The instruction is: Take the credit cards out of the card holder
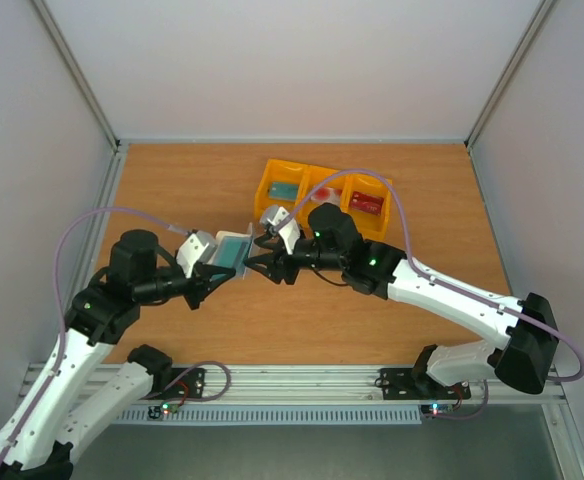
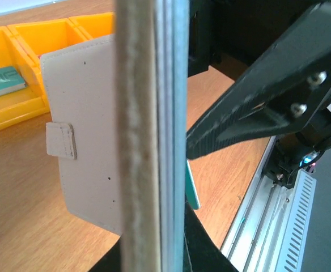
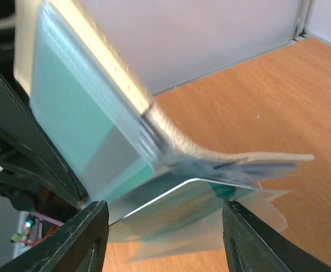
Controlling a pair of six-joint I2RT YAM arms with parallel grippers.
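My left gripper (image 1: 210, 272) is shut on the card holder (image 1: 230, 247) and holds it up off the table, opened out. In the left wrist view the holder's cream flap with its strap tab (image 2: 86, 130) hangs left of the edge-on spine. A teal credit card (image 3: 182, 207) sticks partly out of a translucent pocket, and its corner also shows below the holder (image 2: 192, 190). My right gripper (image 3: 162, 241) is open, its two black fingers standing either side of that card without pressing it. In the top view the right gripper (image 1: 259, 262) meets the holder's lower right edge.
A yellow three-compartment tray (image 1: 312, 172) stands behind the grippers. It holds a teal card (image 1: 284, 190), a pinkish one (image 1: 324, 192) and a dark red one (image 1: 368, 203). White walls close off the wooden table (image 1: 172, 190). A metal rail (image 1: 302, 385) runs along the near edge.
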